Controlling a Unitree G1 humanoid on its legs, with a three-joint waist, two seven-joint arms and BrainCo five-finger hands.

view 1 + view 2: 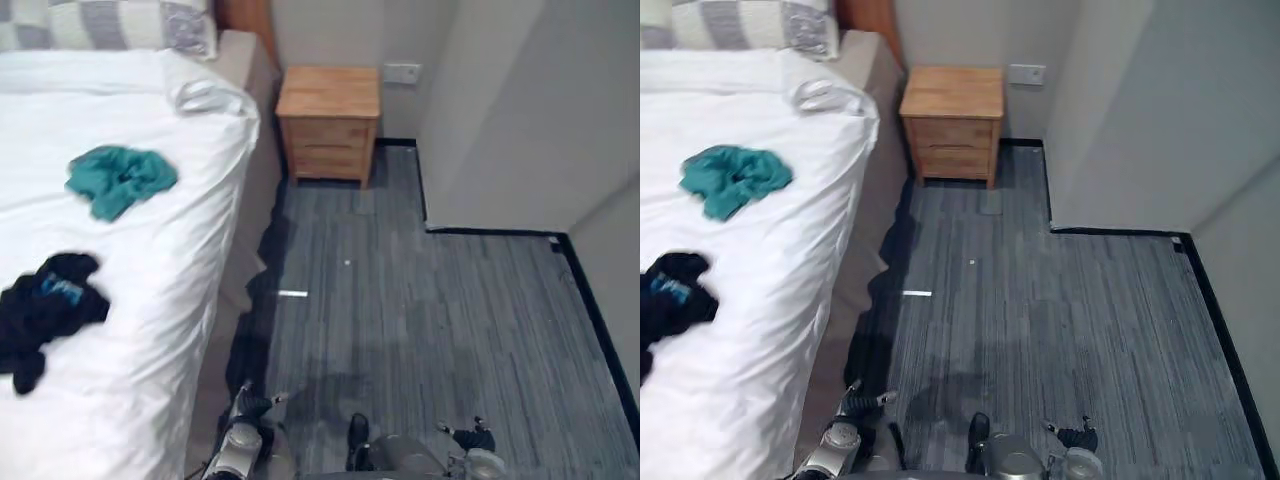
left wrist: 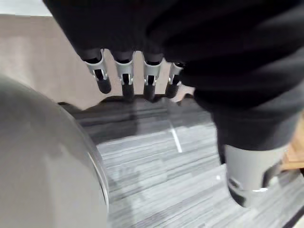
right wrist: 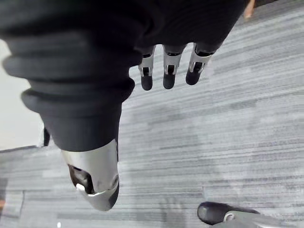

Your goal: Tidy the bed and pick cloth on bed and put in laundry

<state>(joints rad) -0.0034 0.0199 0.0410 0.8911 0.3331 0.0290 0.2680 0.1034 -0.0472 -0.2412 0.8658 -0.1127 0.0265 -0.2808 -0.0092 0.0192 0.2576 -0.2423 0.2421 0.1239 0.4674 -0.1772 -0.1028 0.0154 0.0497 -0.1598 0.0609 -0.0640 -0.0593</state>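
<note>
1. The bed [image 1: 160,300] fills the left side of the scene. It is covered in white bedding, and its right edge runs from near to far.
2. A teal cloth [image 1: 120,178] lies crumpled on the white bedding, towards the far part of the bed and well in from the right edge.
3. A black cloth [image 1: 45,310] with a small blue patch lies bunched nearer on the bed, by its left side. It is well apart from the teal cloth.
4. A grey and white checked pillow [image 1: 110,22] lies at the far end of the bed. Just before it, a corner of the white bedding is rumpled.
5. A wooden nightstand [image 1: 328,120] stands on the floor at the far end, just right of the bed and against the wall. A wall socket [image 1: 400,72] sits on the wall to its right.
6. The grey striped floor [image 1: 430,320] takes up the right half of the scene.
7. The left hand [image 2: 124,76] hangs low by the near edge of the bed. Its fingers are straight and relaxed with the thumb apart, and it holds nothing.
8. The right hand [image 3: 168,71] hangs over the floor at the near right. Its fingers are loose and straight with the thumb apart, and it is empty.
</note>
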